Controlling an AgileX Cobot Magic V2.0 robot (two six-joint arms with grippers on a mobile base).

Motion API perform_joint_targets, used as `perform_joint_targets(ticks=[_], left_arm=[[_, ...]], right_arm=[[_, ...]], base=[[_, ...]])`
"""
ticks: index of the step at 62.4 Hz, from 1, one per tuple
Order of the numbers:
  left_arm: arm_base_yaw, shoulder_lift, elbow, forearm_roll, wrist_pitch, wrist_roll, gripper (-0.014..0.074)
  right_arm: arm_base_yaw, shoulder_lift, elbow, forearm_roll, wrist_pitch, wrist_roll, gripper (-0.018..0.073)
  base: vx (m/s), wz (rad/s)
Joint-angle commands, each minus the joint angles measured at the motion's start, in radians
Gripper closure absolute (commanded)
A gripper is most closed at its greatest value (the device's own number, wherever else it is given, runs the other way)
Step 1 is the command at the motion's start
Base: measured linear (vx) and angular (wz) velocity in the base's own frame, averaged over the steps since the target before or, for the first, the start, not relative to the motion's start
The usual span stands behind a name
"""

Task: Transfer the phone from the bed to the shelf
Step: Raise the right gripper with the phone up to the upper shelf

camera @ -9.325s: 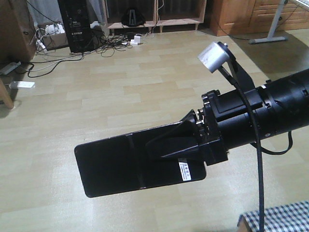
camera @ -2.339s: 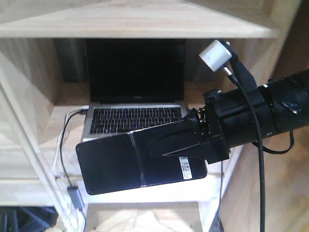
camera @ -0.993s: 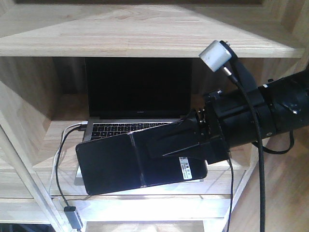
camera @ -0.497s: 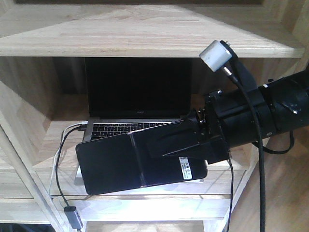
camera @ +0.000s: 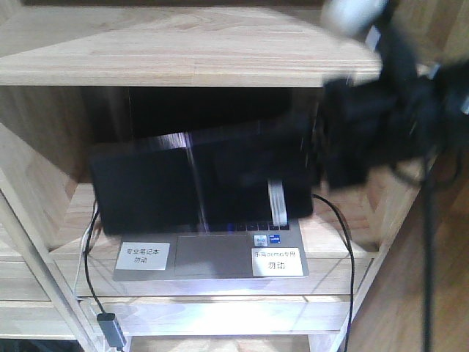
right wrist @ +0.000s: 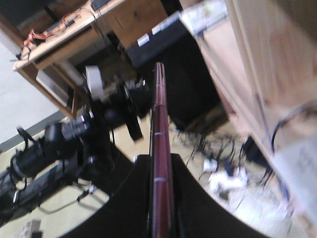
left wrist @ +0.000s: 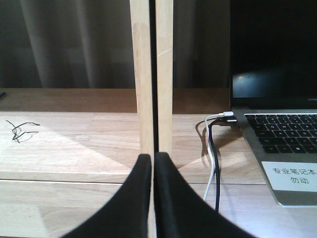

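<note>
Right gripper [right wrist: 159, 166] clamps phone [right wrist: 158, 114] edge-on — front cam: blurred, overlapping laptop [camera: 212, 258]; left gripper [left wrist: 152, 166] closed, empty.

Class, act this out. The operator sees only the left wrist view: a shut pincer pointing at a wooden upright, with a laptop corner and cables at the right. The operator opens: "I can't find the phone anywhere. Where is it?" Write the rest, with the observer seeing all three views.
Observer: The front view shows the phone outside the shelf compartment, in front of the laptop, hiding its keyboard.
Operator: Held or set down?
Observer: Held. The right wrist view shows it edge-on, clamped in the right pincer.
Operator: Anything on the laptop I'm missing?
Observer: A second white label on the right of the palm rest; you see only the left one.
</note>
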Motion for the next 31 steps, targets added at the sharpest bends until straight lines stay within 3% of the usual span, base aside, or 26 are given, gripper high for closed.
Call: perform_joint_targets(ticks=[1,31], left_arm=[[0.000,-0.008,0.007,-0.009,-0.070,0.000,0.0595],[0.000,-0.008,0.007,-0.009,-0.070,0.000,0.0595]], right_arm=[[-0.007,-0.032,-0.121,0.099,0.039,0.007,0.0561],[-0.006,0.138,-0.521,0.095,-0.146,0.029,0.0561]], base=[[0.00,0.00],[0.00,0.00]])
